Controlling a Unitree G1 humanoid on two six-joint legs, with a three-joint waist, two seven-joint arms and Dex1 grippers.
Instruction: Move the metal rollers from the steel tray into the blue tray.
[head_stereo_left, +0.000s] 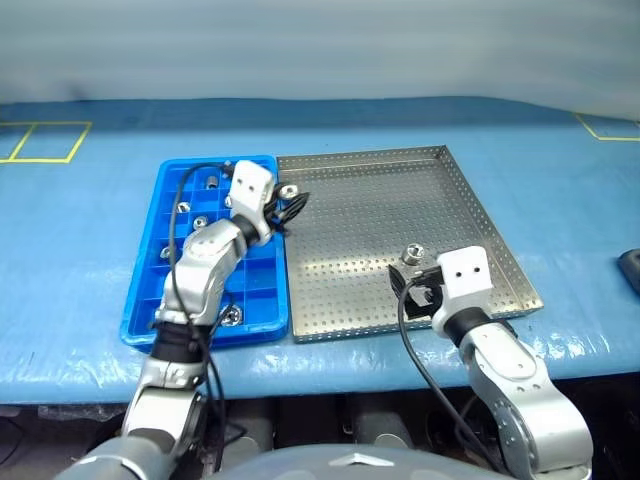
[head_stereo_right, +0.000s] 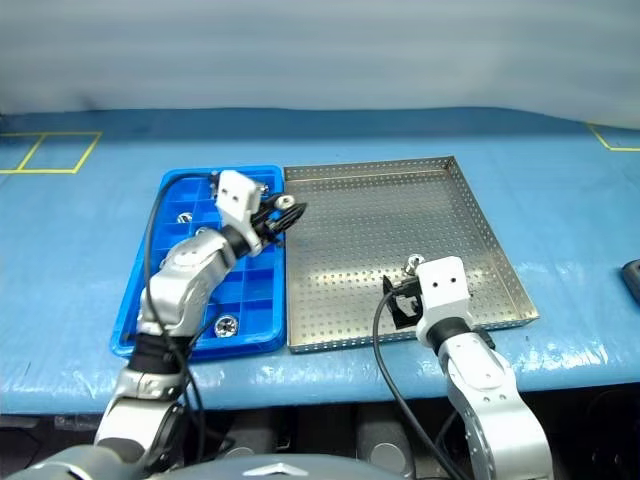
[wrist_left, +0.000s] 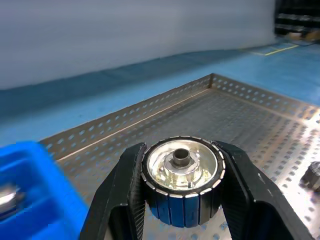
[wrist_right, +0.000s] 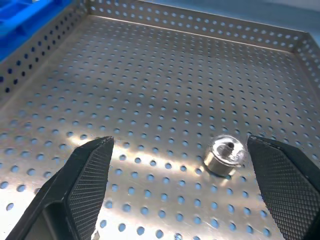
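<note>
Left gripper (head_stereo_right: 283, 215) clamped on a roller (wrist_left: 181, 167), hanging over the steel tray's (head_stereo_left: 480, 225) left rim; blue tray (head_stereo_left: 160, 215) lies just left. Right gripper (wrist_right: 180, 165) spread wide, last roller (wrist_right: 225, 155) just ahead.

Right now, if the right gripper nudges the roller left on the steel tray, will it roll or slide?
The roller stands on its flat end, so it would probably slide. The steel tray is full of small holes. Tipped sideways, it could roll. The open right gripper is just short of it.

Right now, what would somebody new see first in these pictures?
The left gripper pinching a shiny metal roller, held at the edge between the blue tray and the steel tray. Then the open right gripper near a lone roller on the steel tray.
</note>
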